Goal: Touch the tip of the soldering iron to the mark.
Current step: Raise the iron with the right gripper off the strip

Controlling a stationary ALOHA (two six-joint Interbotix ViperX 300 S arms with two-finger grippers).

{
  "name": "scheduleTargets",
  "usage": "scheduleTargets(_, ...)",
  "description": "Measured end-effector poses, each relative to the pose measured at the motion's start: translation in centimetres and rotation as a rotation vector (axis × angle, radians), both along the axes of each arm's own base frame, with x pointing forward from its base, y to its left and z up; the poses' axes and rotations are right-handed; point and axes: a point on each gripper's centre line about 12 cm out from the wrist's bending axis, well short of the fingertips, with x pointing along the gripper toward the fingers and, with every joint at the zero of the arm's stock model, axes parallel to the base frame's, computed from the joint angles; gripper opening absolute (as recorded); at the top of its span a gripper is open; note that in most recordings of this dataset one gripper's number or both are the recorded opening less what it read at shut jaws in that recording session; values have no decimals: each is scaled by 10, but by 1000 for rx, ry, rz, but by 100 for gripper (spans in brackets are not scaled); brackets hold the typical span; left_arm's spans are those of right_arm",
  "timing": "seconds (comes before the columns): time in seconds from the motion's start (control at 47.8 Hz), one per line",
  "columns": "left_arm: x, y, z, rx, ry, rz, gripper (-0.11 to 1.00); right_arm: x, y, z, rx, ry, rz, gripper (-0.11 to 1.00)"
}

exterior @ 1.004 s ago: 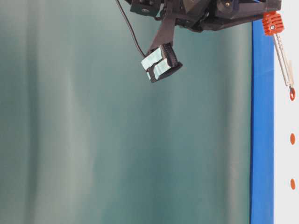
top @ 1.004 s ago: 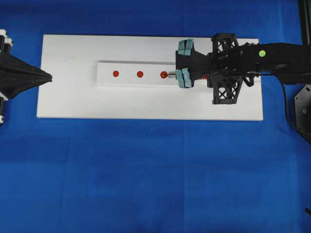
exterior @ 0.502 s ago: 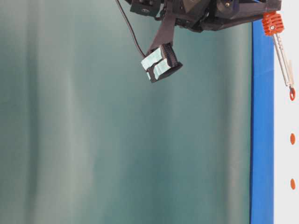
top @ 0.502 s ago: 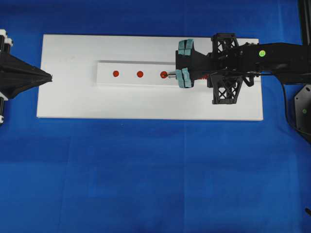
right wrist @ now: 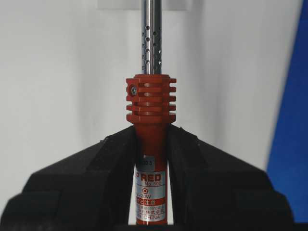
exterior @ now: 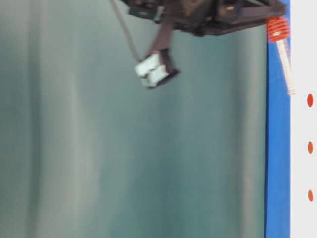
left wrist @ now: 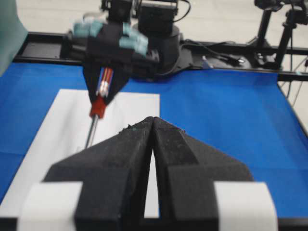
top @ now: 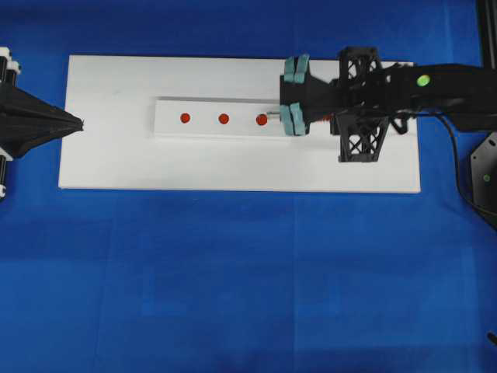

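soldering iron point(right wrist: 150, 144) clamped in right tool point(right wrist: 151, 159), tip beside red mark point(top: 262, 120) (left tool point(left wrist: 151, 144) closed, well apart)

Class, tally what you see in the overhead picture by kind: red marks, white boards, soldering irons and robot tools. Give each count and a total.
Red marks: 3
White boards: 2
Soldering iron: 1
Robot tools, left tool and right tool: 2
Total: 8

Red soldering iron point(right wrist: 150, 144), blue cloth point(top: 248, 280)
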Motion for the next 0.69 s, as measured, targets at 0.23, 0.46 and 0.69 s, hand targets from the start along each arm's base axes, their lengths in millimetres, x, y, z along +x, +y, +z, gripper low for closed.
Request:
scheduleTargets(0.23, 0, 0, 0, 0, 0, -2, 0, -8, -4, 63, -57, -67, -18, 6)
scheduleTargets(0.46, 0, 0, 0, -2, -3, -1, 0, -20, -8, 105, -110, -106, -38, 6)
scheduleTargets(0.69, 0, 0, 0, -2, -3, -1, 0, -22, -9, 107, -114, -106, -43, 6)
